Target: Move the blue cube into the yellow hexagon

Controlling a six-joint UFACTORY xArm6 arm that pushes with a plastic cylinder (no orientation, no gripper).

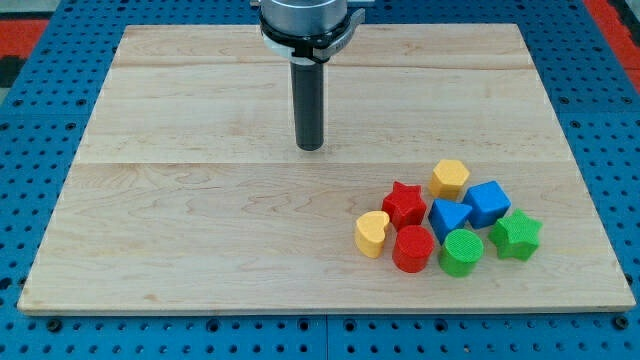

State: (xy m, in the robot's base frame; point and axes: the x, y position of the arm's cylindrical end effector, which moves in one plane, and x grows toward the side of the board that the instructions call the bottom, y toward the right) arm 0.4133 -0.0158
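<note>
The rod ended in its tip (310, 148), which stood on the bare board (200, 200) a little above the centre of the frame, well apart from every block. There was no hand on this arm, only the rod, so nothing was gripped.

All blocks sat in one cluster at the lower right. The blue cube (488, 203) lay just below and right of the yellow hexagon (450, 178); they looked touching or almost so, but I could not tell for sure. A blue triangle (448, 216) and a red star (404, 203) were beside them, with a green star (516, 235), a green cylinder (461, 252), a red cylinder (412, 248) and a yellow heart (371, 234) lower down.

I judged the approach step was in hand. The next move called for bringing the tip around to the cube's lower right side, then a short push toward the upper left.
</note>
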